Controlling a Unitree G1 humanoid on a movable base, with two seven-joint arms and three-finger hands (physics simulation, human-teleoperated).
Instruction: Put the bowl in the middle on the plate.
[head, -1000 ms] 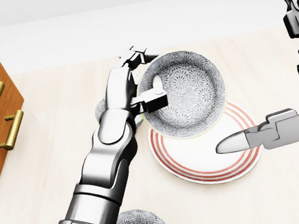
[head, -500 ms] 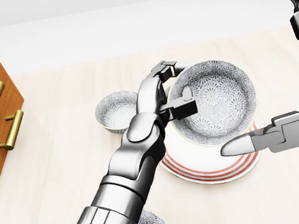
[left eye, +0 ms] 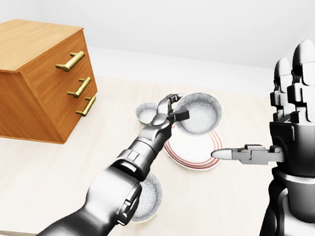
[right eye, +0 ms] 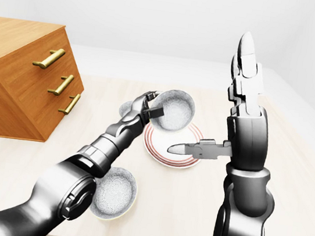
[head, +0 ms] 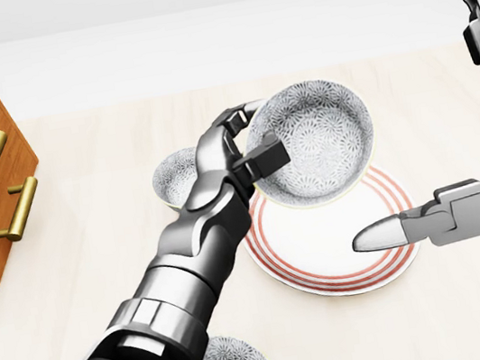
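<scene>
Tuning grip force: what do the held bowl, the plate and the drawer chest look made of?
Held bowl: likely glazed ceramic, grey floral print. Plate: glossy white ceramic look, red rings. Drawer chest: wood grain, brass-coloured handles. Left hand fingers pinch the bowl's rim.

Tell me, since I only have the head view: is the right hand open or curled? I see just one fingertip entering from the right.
Observer: Open. In the left-eye view the right hand stands upright with its fingers pointing up, and one digit sticks out sideways over the plate.
Operator: The bowl at my bottom edge is cut off. Is it whole?
Observer: Yes. The right-eye view shows the near bowl complete, upright and empty on the table.
</scene>
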